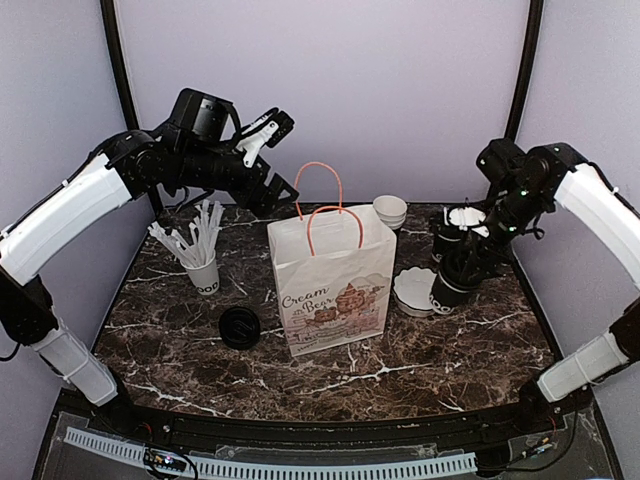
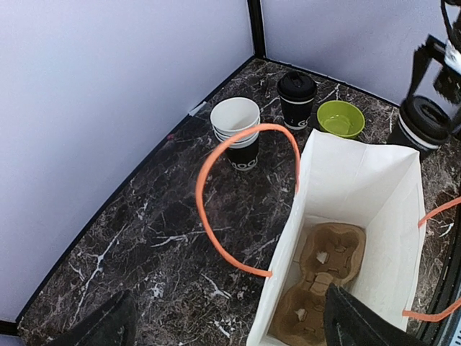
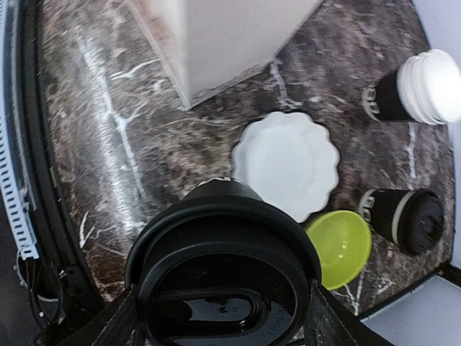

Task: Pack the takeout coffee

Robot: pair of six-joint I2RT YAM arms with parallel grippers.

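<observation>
- Nearest me, a loose black lid (image 1: pixel 239 327) lies flat on the desk (image 1: pixel 160 330), left of the paper bag (image 1: pixel 330 285). I judge it a spare, since the cup in my grip is capped.
- The paper bag stands upright mid-desk with its mouth open. A cardboard cup carrier (image 2: pixel 324 277) sits in its bottom, ready to take cups from above.
- My right hand (image 3: pixel 223 321) is clamped on a takeout coffee (image 3: pixel 223 277), one finger on each side below the lid. It is just right of the bag, beside a scalloped white dish (image 3: pixel 286 164). The forearm slopes down to it, and from above the cup looks slightly tilted.
- A second takeout coffee (image 2: pixel 297 97) stands upright near the far edge, beside a green bowl (image 2: pixel 340 119).
- My left hand (image 1: pixel 265 135) hangs high behind the bag, fingers spread wide and holding nothing. Its camera looks into the bag, which I take as a watching pose.
</observation>
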